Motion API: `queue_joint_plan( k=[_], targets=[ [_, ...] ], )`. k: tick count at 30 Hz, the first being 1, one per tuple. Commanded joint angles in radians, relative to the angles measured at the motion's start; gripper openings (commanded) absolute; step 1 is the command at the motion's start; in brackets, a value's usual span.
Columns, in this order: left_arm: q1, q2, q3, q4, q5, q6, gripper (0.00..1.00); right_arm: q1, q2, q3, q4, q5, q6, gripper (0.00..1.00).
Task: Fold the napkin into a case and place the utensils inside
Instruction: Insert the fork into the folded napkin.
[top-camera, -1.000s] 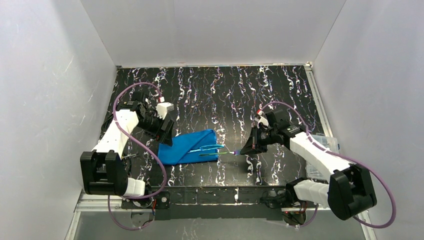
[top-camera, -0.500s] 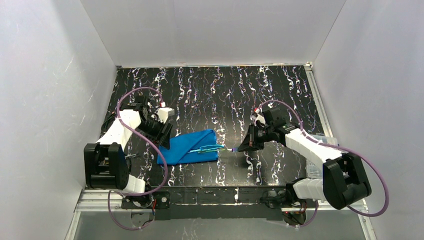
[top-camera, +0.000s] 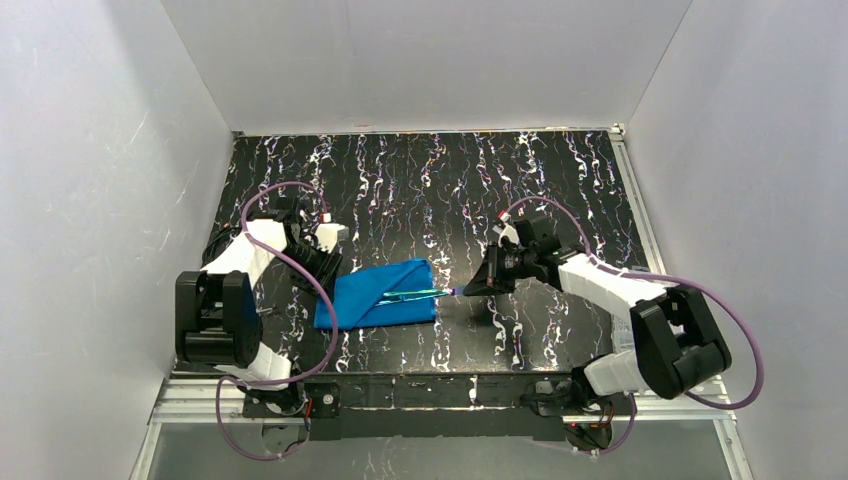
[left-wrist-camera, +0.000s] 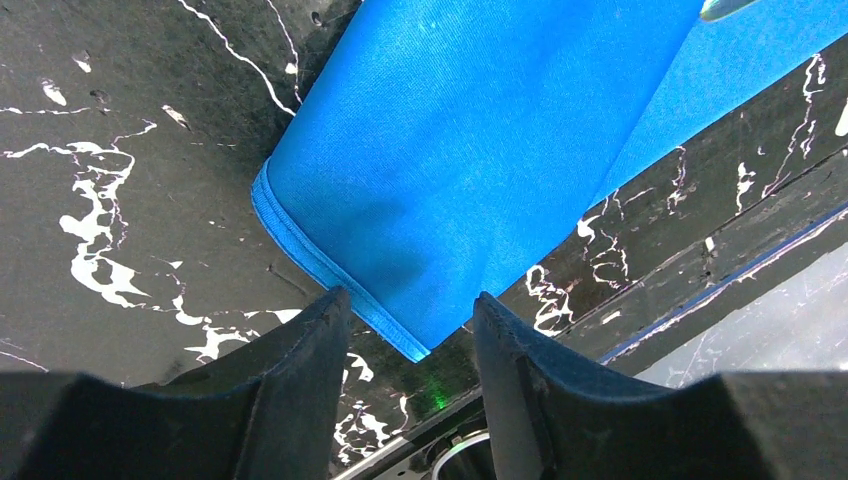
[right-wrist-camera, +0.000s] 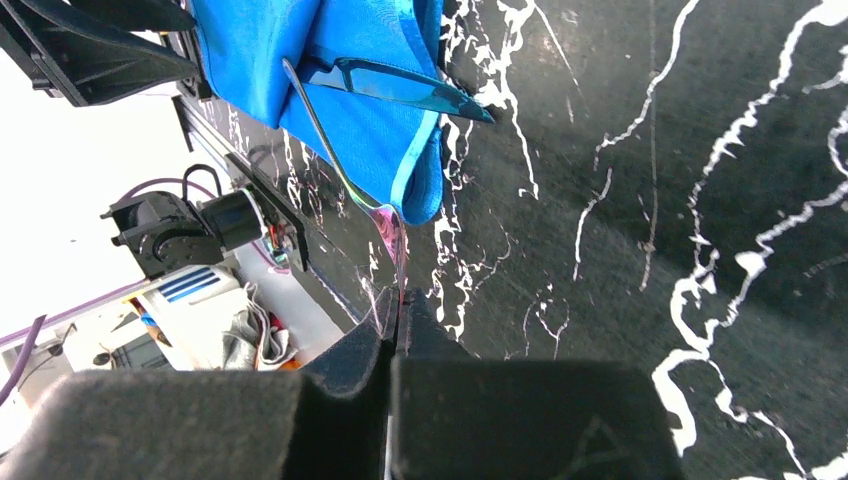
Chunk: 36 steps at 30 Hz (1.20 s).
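left pincer (left-wrist-camera: 410, 300) spread astride case (left-wrist-camera: 450, 150) corner — wrist view only | right pincer (right-wrist-camera: 397, 318), case's 3 o'clock, pinching utensil (right-wrist-camera: 335, 150) end — top view blurs it

Plain bright blue case (top-camera: 385, 296) on a black desk (top-camera: 420, 180) veined with white.
The case carries no print, and its stitched hem (left-wrist-camera: 300, 245) is the same blue. The utensils (top-camera: 415, 294) shine blue-green, turning pink along one slender handle. The desk's white streaks run in broken, wavy lines flecked with faint pink and violet. The left arm (top-camera: 245, 255) and right arm (top-camera: 600, 280) are white with black joints; the left hand (left-wrist-camera: 407, 305) and right hand (right-wrist-camera: 395, 330) are black. The cables (top-camera: 283, 184) are purple, the walls (top-camera: 420, 60) pale grey-white.
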<state>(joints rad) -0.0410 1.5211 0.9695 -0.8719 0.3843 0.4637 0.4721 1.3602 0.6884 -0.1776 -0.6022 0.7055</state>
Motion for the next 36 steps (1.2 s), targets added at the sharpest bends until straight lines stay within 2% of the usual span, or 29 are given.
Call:
queue_joint_plan(
  k=[1,6,14,20,25,32,36],
  targets=[
    [0.008,0.003,-0.011,0.0,-0.017,-0.005,0.45,0.035,0.038,-0.009,0.114,-0.007,0.039,0.01],
    [0.008,0.024,-0.017,0.003,0.006,-0.01,0.43,0.061,0.051,-0.015,0.136,0.001,0.052,0.01],
    [0.007,0.03,-0.022,0.005,0.005,-0.008,0.4,0.06,0.007,-0.01,0.029,0.017,-0.016,0.01],
    [0.007,0.032,-0.025,0.001,0.004,-0.004,0.37,0.057,0.012,-0.011,0.031,0.017,-0.02,0.01],
    [0.008,0.038,-0.022,-0.001,0.01,-0.002,0.36,0.057,0.03,-0.019,0.104,0.008,0.031,0.01],
    [0.008,0.049,-0.017,-0.008,0.019,0.003,0.34,0.083,0.09,-0.033,0.29,0.006,0.134,0.01],
    [0.008,0.051,-0.012,-0.012,0.027,0.004,0.34,0.107,0.117,-0.018,0.301,0.021,0.139,0.01]
  ],
)
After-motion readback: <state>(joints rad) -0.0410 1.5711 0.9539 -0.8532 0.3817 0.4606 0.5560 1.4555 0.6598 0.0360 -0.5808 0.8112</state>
